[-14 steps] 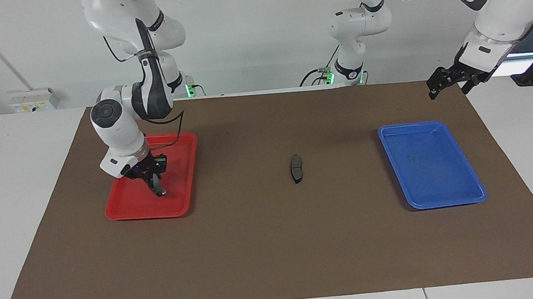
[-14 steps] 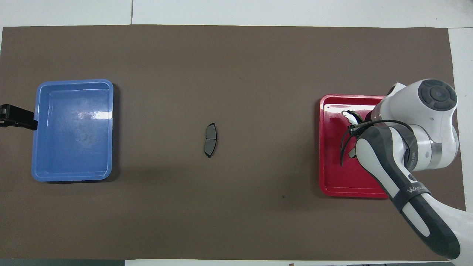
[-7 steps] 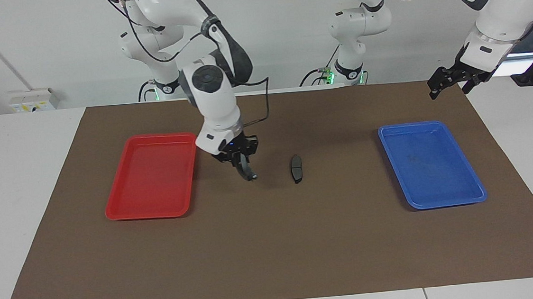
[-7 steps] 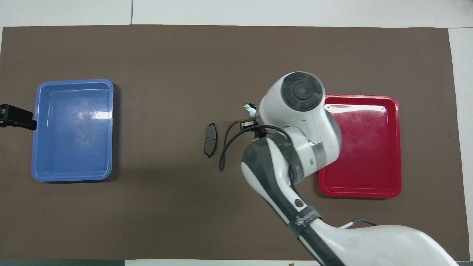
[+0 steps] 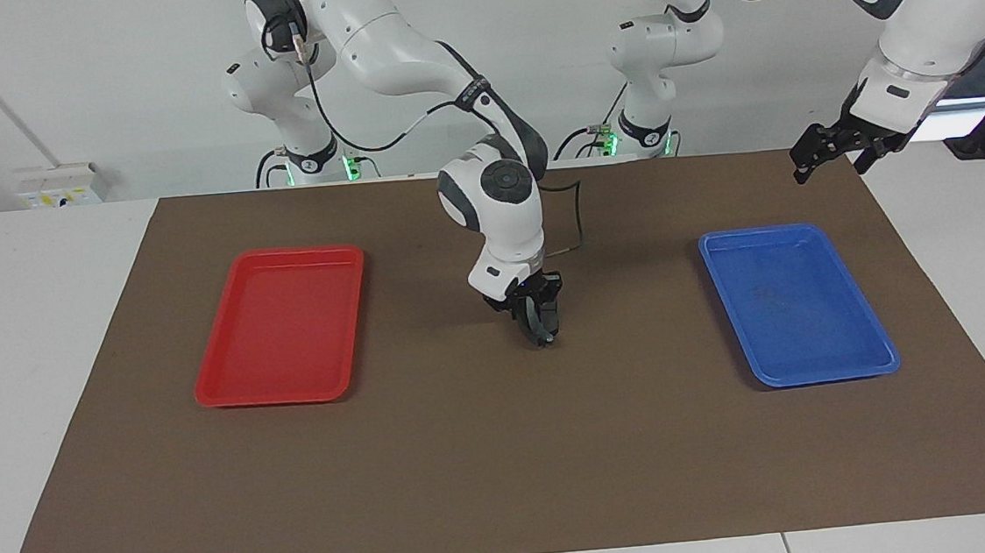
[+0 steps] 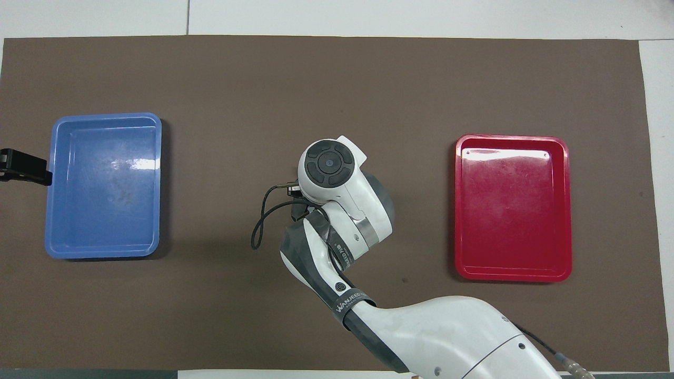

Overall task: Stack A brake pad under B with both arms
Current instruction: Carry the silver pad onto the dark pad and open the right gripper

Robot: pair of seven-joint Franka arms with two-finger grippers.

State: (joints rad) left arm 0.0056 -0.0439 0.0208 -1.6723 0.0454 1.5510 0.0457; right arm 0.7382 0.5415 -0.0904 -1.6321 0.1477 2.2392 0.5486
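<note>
Across the table, in the facing view, I see the right gripper (image 5: 540,327) low over the middle of the brown mat (image 5: 472,463). It is clenched on a dark curved piece that looks like B (image 5: 547,336), and I cannot pick out the A brake pad under it. The left gripper (image 5: 828,164) waits released over the mat's edge near the blue tray (image 5: 886,366). From overhead, the right arm hides both pads at the mat's middle, and the left gripper (image 6: 25,168) shows just beside the blue tray (image 6: 50,210).
</note>
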